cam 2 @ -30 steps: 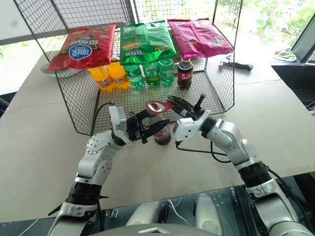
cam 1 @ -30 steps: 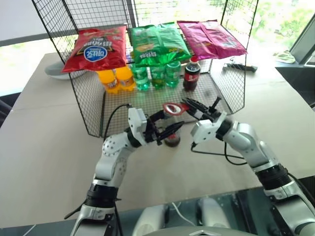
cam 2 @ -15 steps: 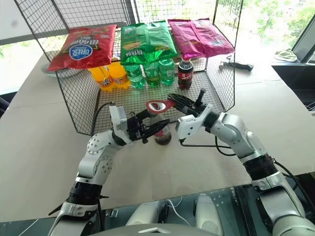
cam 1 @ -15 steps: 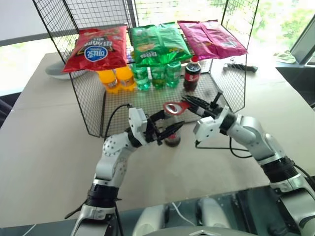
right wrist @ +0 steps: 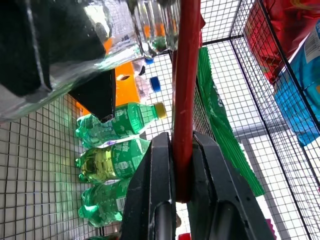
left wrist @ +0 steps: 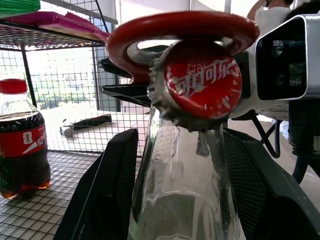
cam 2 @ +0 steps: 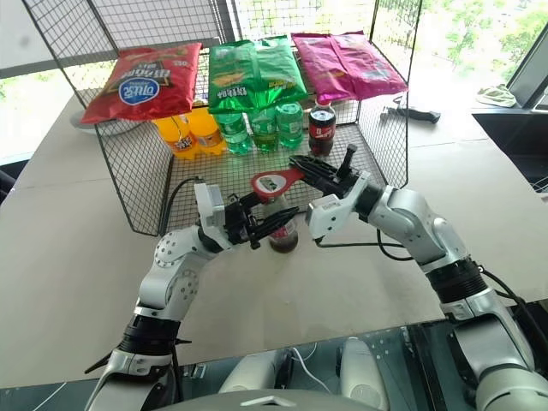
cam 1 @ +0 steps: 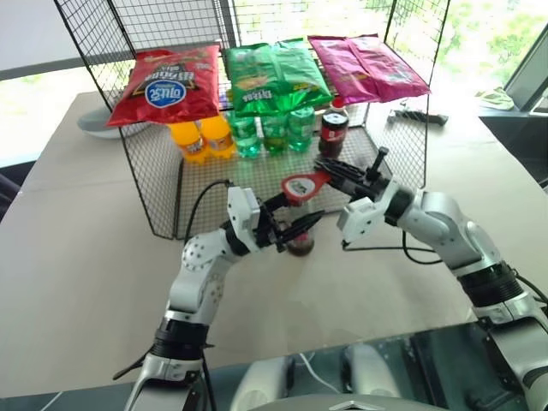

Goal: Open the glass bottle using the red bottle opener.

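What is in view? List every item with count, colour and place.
glass bottle: one, clear with dark drink and a red cap, on the table between the arms, in the left jaws.
opener: one, red, ring head at the cap, handle in the right jaws.
cola bottle: one, dark with a red label, on the rack floor at the right.
green bottles: three, rack floor, middle.
orange bottles: two, rack floor, left.
snack bags: three on the rack's shelf: red, green, pink.
wire rack: one, black, on the table's far side.
table: one, beige.
black tool: one, on the table right of the rack.
left gripper: black, around the bottle.
right gripper: black, shut on the opener.
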You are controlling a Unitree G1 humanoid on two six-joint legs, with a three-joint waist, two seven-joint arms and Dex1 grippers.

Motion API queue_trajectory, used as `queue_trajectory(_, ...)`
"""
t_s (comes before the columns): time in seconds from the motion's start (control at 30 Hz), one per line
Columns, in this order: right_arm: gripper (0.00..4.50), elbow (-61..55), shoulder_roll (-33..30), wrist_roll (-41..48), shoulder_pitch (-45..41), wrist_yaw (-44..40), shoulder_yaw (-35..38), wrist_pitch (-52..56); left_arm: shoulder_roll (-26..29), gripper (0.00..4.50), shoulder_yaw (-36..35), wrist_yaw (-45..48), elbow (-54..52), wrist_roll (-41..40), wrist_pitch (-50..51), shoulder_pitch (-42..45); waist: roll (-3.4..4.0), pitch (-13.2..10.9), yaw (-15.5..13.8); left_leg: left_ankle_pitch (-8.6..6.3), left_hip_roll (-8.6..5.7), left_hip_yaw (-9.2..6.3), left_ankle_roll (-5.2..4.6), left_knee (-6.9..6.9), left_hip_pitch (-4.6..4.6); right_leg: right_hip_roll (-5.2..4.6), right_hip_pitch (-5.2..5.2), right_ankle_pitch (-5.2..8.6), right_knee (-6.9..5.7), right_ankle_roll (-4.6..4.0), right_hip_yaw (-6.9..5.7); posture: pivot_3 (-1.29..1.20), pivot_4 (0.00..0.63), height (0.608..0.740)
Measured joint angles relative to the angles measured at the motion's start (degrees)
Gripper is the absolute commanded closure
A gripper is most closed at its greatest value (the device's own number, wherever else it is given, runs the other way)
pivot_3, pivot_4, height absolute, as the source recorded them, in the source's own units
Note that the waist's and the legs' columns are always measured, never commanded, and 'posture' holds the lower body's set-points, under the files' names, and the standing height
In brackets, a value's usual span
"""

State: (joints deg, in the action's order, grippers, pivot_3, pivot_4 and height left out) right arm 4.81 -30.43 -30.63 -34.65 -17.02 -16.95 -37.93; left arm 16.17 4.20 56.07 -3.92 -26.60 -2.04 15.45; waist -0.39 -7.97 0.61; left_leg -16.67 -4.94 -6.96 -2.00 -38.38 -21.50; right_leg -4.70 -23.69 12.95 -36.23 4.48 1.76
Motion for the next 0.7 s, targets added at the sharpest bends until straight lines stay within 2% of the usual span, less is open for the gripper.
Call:
queue_trajectory(0.2, 4.50, 1.37, -0.78, -1.08, -2.57, 0.16, 0.01, -0.99, -0.11, 2.13, 0.14, -0.04, 0.01, 0.05, 0.00, 0.10, 0.00, 0.00, 0.01, 0.00, 0.00, 0.00, 0.00, 0.02, 0.00, 0.00, 0.00, 0.00, 0.02, 0.00, 0.00, 0.00, 0.150, 0.740)
queue_trajectory(0.7, 4.50, 1.50, -0.76, -2.15, -2.85, 2.77, 0.08, -1.11, -0.10, 2.13, 0.14, -0.09, 0.00, -0.01, -0.01, 0.07, 0.00, 0.00, 0.00, 0.00, 0.00, 0.00, 0.00, 0.03, -0.01, 0.00, -0.01, 0.00, 0.04, 0.00, 0.00, 0.00, 0.150, 0.740)
